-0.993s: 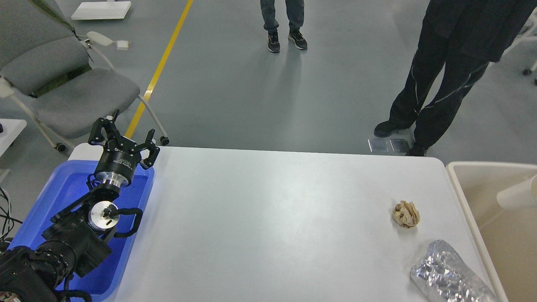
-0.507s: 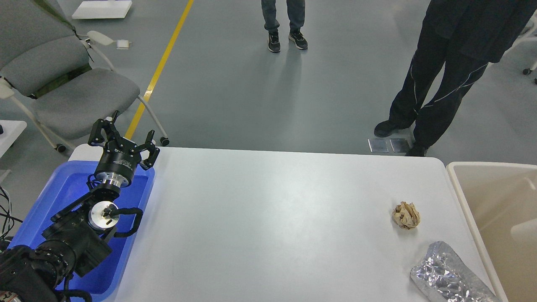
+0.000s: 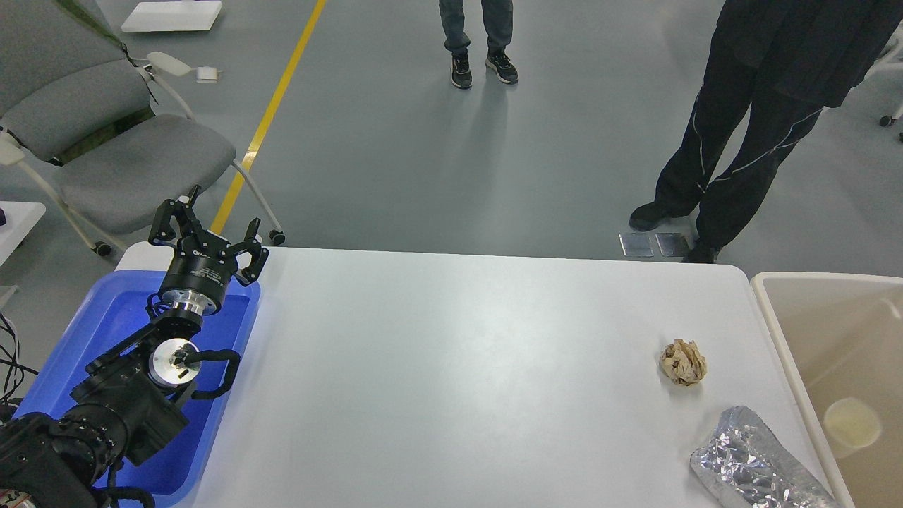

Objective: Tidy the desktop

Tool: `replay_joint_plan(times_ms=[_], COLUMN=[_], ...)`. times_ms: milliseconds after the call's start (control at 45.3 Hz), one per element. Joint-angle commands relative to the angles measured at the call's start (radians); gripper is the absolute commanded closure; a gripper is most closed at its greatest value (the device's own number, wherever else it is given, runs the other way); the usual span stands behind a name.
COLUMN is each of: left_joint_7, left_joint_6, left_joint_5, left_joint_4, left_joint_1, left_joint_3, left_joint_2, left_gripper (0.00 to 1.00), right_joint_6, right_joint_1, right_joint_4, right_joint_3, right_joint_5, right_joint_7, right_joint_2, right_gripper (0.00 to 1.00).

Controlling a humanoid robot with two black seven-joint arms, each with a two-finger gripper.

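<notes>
— Left hand (image 3: 206,236) is spread wide and empty, hanging above the far corner of the tray (image 3: 85,331), which sits on the left end of the worktop (image 3: 451,367). Right hand isn't in view at all.

— What's left to clear?

— Going right from the tray: a long bare stretch of worktop, then a paper ball (image 3: 683,361), and just nearer than it a foil wrap (image 3: 751,458) at the near right edge. Both lie close to the bin (image 3: 776,331), which stands beside the worktop's right end.

— So which arm?

— My guess is the right one; the litter is well apart from the left hand. Come down over the ball with fingers wide, pinch gently since it will crush, lift clear before swinging over the bin's rim.
</notes>
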Motion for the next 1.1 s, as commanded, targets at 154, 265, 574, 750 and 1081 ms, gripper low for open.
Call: replay_joint_plan(times_ms=[154,265,574,750,1081], left_joint_7=[0.000,0.000,0.000,0.000,0.000], left_joint_6=[-0.001,0.001,0.001,0.001,0.001], left_joint_5=[0.000,0.000,0.000,0.000,0.000], left_joint_4=[-0.001,0.001,-0.001,0.001,-0.001], left_joint_1=[0.000,0.000,0.000,0.000,0.000], left_joint_3=[0.000,0.000,0.000,0.000,0.000], left_joint_2=[0.000,0.000,-0.001,0.000,0.000], left_gripper=[0.00,0.00,0.00,0.00,0.00], right_joint_6=[-0.013,-0.020,0.059,0.059,0.056], right_joint_1=[0.000,0.009,0.067,0.045,-0.124], right_joint_4=[-0.003,-0.009,0.161,0.536,0.970], right_joint_3=[-0.009,-0.014,0.140,0.469,0.949], right_joint_5=[0.071,0.070,0.225,0.240,0.091], right_joint_7=[0.000,0.000,0.007,0.040,0.261], right_joint_2=[0.006,0.008,-0.028,-0.183,-0.164], right_gripper=[0.00,0.00,0.00,0.00,0.00])
